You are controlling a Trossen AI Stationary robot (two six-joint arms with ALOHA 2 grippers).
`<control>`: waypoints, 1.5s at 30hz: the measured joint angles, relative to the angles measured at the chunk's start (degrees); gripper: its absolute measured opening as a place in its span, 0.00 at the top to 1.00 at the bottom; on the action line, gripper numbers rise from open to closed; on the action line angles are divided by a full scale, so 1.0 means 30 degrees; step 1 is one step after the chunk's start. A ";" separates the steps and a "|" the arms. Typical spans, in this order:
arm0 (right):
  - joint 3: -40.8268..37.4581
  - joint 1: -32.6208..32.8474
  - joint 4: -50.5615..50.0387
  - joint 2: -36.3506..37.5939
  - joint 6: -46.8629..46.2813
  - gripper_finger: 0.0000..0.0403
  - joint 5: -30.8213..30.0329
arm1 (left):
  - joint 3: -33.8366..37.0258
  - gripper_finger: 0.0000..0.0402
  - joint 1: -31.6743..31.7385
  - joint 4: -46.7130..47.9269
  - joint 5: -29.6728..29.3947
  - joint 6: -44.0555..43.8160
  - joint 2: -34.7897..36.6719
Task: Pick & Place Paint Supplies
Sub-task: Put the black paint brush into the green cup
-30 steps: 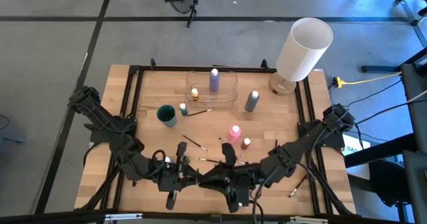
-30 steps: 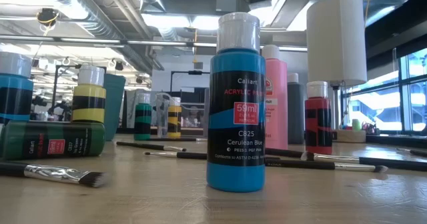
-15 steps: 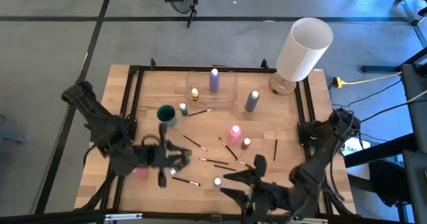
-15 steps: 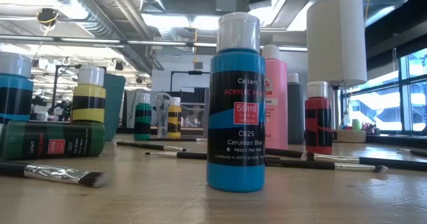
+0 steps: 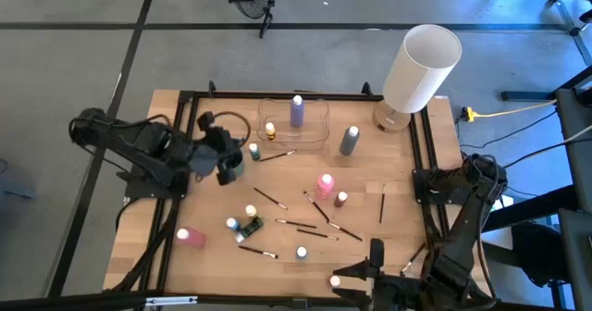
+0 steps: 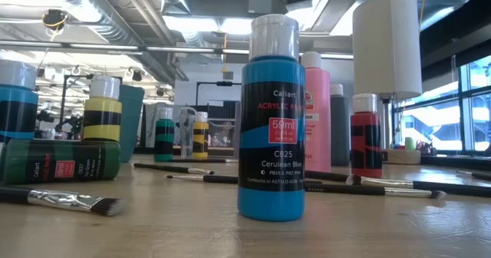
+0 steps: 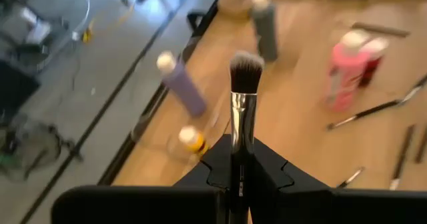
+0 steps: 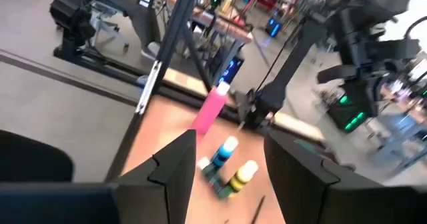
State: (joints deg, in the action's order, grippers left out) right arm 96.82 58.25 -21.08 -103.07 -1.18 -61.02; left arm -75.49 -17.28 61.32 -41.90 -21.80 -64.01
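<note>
paintbrush clamped in my left gripper, heading for the teal cup

nearest me, the right gripper [image 5: 370, 255] hangs empty, jaws apart, at the table's near edge. mid-table bottles and brushes lie scattered. farther off, my left gripper [image 5: 225, 154] pinches a paintbrush [image 7: 244, 84] upright, beside the teal cup [image 5: 230, 160], probably bound for that cup.

2 bottles [image 5: 297, 110] stand in the tray [image 5: 319, 133]; brushes [image 5: 323, 210] lie in front of it.

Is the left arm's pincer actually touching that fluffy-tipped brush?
Touching. The left wrist view shows the left pincer shut on the paintbrush, whose metal ferrule rises straight out from between the two dark fingers, no gap.
</note>
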 joint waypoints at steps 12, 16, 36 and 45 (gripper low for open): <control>-0.0007 0.0003 -0.1224 0.0000 -0.3820 0.56 0.0089 | 1.0294 0.96 0.1459 -1.1041 0.1986 0.1538 0.5638; -0.0020 -0.0004 -0.1521 0.0000 -0.3832 0.56 0.0074 | 1.3975 0.96 0.0988 -1.5818 0.1675 0.2343 0.7838; -0.0984 -0.1414 -0.1394 0.0000 -0.3970 0.56 0.0508 | 2.1531 0.96 -0.0148 -2.8537 0.1790 0.7634 1.0187; -0.0984 -0.1410 -0.1484 0.0000 -0.3968 0.56 0.0578 | 2.2273 0.96 -0.0216 -2.9639 0.1557 0.7941 1.0186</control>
State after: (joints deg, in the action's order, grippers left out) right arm 93.86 54.02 -25.53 -103.07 -13.09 -59.28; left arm -8.67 -17.93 -27.60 -37.23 2.02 -33.45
